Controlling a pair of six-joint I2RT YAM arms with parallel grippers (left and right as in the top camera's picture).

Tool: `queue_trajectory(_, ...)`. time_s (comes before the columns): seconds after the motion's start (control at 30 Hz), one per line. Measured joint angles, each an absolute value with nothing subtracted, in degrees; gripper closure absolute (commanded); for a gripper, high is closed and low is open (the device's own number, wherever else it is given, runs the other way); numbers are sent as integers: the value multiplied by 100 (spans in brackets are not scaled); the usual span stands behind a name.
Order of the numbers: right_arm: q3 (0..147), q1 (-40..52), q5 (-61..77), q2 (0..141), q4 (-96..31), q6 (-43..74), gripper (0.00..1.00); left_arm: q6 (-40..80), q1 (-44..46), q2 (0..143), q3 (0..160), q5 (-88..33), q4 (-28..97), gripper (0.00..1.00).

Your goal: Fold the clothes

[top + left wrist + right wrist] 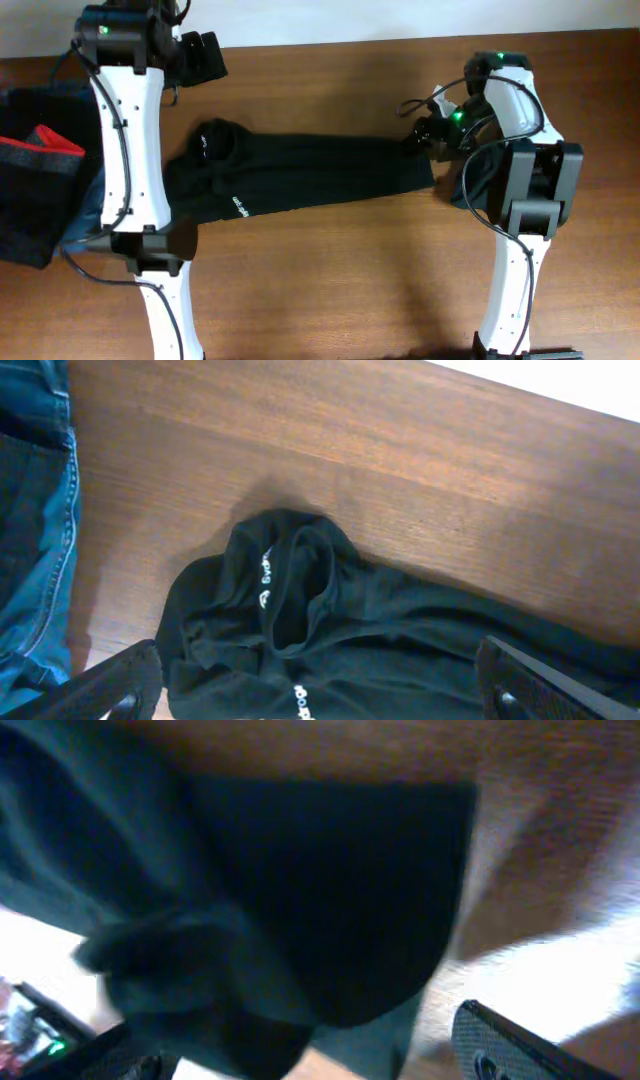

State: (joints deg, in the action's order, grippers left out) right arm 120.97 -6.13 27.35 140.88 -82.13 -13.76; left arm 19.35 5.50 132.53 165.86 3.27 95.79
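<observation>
Left fingers (110, 685) apart above collar (290, 585) of shirt (430, 650) | right fingers (510, 1040) apart at its far end | risk: shallow pinch catches one layer, cloth slips, fold skews

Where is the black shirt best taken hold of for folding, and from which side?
The black shirt lies as a long flat strip with a bunched collar end, so probably pinch its thin, straight end by the right gripper, coming from the right.

Left gripper (325, 695) and right gripper (320, 1055) (view blurred) both stand with jaws wide.
</observation>
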Motion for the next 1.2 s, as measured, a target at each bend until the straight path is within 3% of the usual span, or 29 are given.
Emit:
queue_trajectory(0.4, 11673, -480, 2314, 13961, -7428, -1232, 18, 1933, 550, 13472, 16562, 349, 9513, 1)
queue_trajectory(0.53, 11255, -174, 2375, 13753, -7037, -1066, 26, 1935, 552, 13472, 16560, 349, 9509, 1)
queue_trajectory(0.63, 10753, 137, 2515, 13520, -6482, -768, 49, 1933, 550, 13472, 16560, 349, 9509, 1)
queue_trajectory(0.77, 10464, 220, 2724, 13467, -6176, -554, 73, 1935, 550, 13472, 16560, 349, 9509, 1)
queue_trajectory(0.83, 10425, 169, 2799, 13485, -6147, -473, 94, 1935, 550, 13472, 16560, 349, 9504, 1)
queue_trajectory(0.87, 10405, 104, 2849, 13511, -6143, -460, 96, 1935, 550, 13472, 16560, 351, 9502, 1)
queue_trajectory(1.2, 10980, -978, 2987, 13852, -7275, -609, 96, 1933, 552, 13472, 16560, 351, 9494, 1)
